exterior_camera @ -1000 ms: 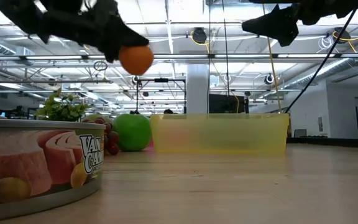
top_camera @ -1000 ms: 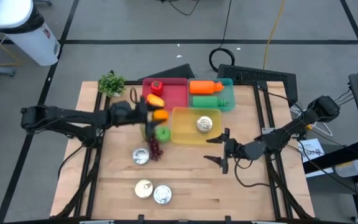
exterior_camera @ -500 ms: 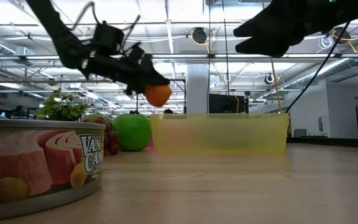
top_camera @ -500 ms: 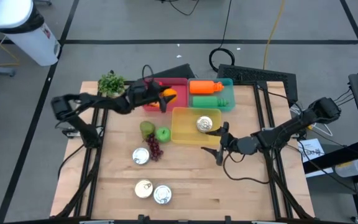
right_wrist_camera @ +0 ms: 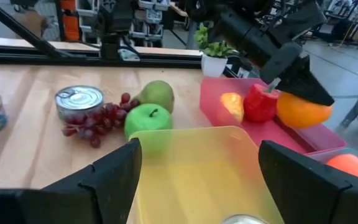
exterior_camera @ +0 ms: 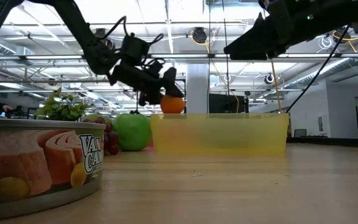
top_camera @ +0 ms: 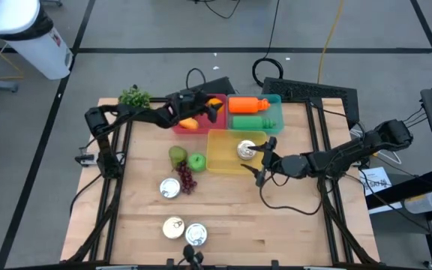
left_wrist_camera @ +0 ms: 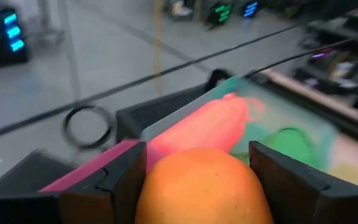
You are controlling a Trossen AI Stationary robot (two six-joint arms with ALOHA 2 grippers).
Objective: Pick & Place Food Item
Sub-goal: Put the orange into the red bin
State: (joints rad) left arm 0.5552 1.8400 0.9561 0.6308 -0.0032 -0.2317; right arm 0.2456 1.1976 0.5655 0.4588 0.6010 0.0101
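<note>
An orange point(left_wrist_camera: 204, 186) hangs over the red tray point(top_camera: 220, 120) at the table's far side, with my left gripper point(top_camera: 207, 111) shut on it. In the right wrist view the orange point(right_wrist_camera: 303, 106) floats beside a red pepper point(right_wrist_camera: 260, 102) and a yellow food piece point(right_wrist_camera: 230, 106) that lie in the tray. My right gripper point(top_camera: 261, 159) stands open at the right side of the yellow bin point(top_camera: 223, 154), touching nothing. A can point(top_camera: 246, 150) lies in that bin. My left gripper pinches the orange between its two fingers point(left_wrist_camera: 114, 183), one on each opposite side point(left_wrist_camera: 160, 186). The fingers come almost level, slanting a little down, from the table's left. The orange point(exterior_camera: 173, 104) is lifted clear above the red tray.
A green tray point(top_camera: 272, 124) with an orange bottle point(top_camera: 247, 105) adjoins the red tray. A pear point(top_camera: 177, 154), a green apple point(top_camera: 196, 160), grapes point(top_camera: 187, 178) and three cans point(top_camera: 169, 187) point(top_camera: 173, 227) point(top_camera: 196, 235) lie on the wood. A plant point(top_camera: 133, 97) stands far left.
My left gripper has carried the orange toward the far edge and to the right, from above the pear and apple to over the red tray, sinking a little and rolling. My right gripper has swung a little toward the yellow bin and has stayed open.
</note>
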